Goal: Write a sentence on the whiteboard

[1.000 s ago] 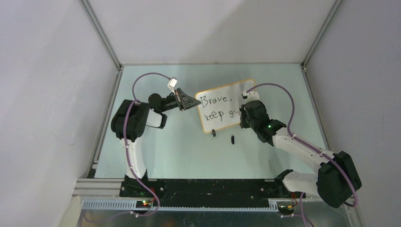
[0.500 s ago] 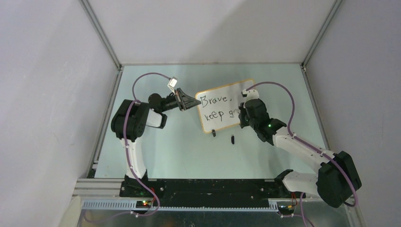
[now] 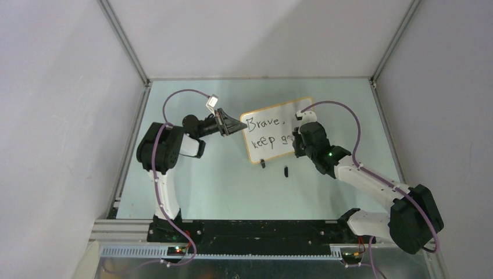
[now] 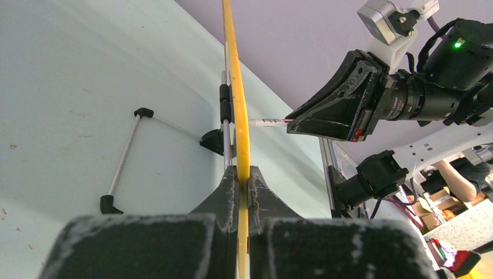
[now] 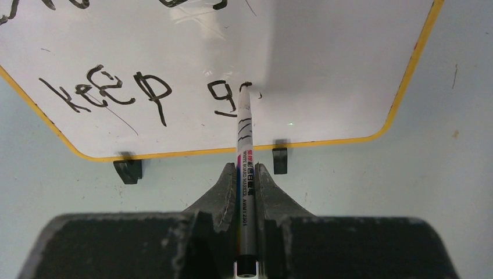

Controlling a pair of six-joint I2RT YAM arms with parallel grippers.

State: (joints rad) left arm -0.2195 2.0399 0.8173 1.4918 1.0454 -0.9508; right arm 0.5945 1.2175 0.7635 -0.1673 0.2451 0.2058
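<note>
The whiteboard (image 3: 293, 116) stands tilted mid-table, white with a thin orange-yellow frame. My left gripper (image 3: 239, 125) is shut on its left edge; in the left wrist view the frame (image 4: 235, 87) runs edge-on between that gripper's (image 4: 243, 174) jaws. The sentence (image 3: 263, 124) reads "Brave," over "keep g". My right gripper (image 5: 246, 171) is shut on a white marker (image 5: 245, 145). The marker tip touches the board just right of the "g" (image 5: 222, 96). From the left wrist, the right gripper (image 4: 296, 122) points the marker (image 4: 267, 122) at the board's face.
Two black clip feet (image 5: 128, 170) (image 5: 280, 160) sit under the board's lower edge. A small black piece (image 3: 286, 171) lies on the table in front of the board. A wire support leg (image 4: 125, 154) stands behind it. Grey walls and metal rails (image 3: 125, 154) enclose the table.
The right gripper has edged slightly away from the arm bases with the marker, and a small stroke has appeared after the "g". The left arm and board have stayed still.
</note>
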